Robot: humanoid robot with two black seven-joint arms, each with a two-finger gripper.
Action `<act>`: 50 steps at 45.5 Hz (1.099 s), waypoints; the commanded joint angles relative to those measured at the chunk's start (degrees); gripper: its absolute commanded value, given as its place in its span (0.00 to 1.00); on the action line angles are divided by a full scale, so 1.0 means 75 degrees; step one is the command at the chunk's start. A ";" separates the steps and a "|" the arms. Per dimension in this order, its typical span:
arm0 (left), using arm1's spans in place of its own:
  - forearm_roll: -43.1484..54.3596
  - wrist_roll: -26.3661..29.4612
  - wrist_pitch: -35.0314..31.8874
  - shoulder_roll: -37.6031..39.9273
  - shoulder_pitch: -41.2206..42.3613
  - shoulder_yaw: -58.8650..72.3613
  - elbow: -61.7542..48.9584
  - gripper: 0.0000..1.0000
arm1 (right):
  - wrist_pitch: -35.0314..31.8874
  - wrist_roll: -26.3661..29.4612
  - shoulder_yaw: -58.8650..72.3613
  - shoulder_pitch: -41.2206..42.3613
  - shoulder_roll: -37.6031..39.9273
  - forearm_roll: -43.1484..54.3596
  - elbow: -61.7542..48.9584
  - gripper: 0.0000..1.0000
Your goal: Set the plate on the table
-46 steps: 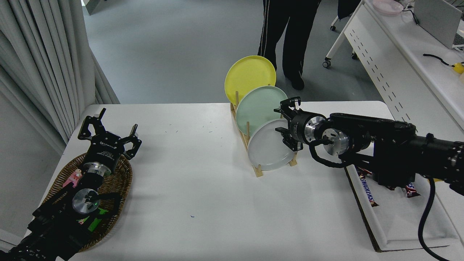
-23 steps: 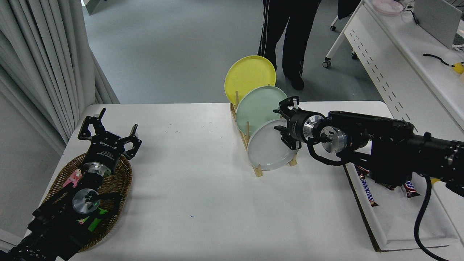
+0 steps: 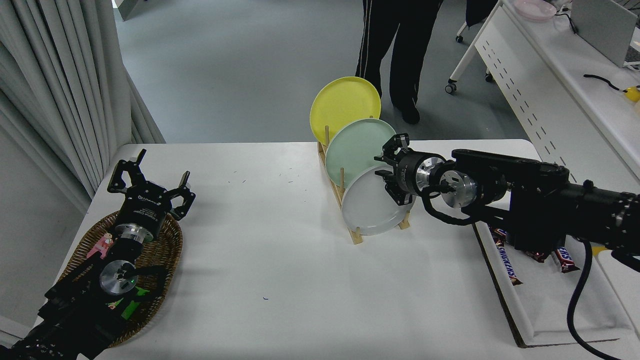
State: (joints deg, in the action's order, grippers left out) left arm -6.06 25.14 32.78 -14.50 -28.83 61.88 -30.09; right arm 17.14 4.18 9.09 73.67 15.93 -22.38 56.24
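Observation:
The light grey plate [image 3: 370, 207] stands on edge in the front slot of a wooden rack [image 3: 356, 236], in front of the mint green plate [image 3: 352, 147] and the yellow plate [image 3: 342, 105]. My right gripper [image 3: 389, 167] is open at the grey plate's upper right rim, with one finger above and one below the edge. It is not closed on the plate. The white table [image 3: 280, 270] lies bare in front of the rack. My left gripper [image 3: 150, 175] is open and parked at the lower left.
A wicker basket [image 3: 165, 250] with small toys sits under the left arm. A white tray [image 3: 545, 300] with candy bars [image 3: 507, 265] lies at the right. A person's legs [image 3: 395, 50] stand behind the table. A white perforated desk [image 3: 550, 75] is at the far right.
My right gripper has moved a little to the left, closer over the grey plate's rim. The plates and the left arm have not moved.

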 commanded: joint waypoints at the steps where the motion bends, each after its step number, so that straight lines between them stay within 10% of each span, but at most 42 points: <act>1: -0.0001 0.0000 0.0000 0.0000 0.0000 0.0000 0.0004 1.00 | 0.0000 0.0110 -0.0099 -0.0003 0.0020 0.0019 -0.0010 0.20; 50: -0.0001 0.0000 0.0000 0.0000 0.0000 0.0000 0.0004 1.00 | 0.0024 0.0403 -0.0099 0.0079 0.0008 0.0065 0.0036 0.00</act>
State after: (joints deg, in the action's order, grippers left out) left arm -6.06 25.14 32.78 -14.50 -28.83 61.87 -30.07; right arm 17.38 6.30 8.31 73.86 15.82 -22.19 56.26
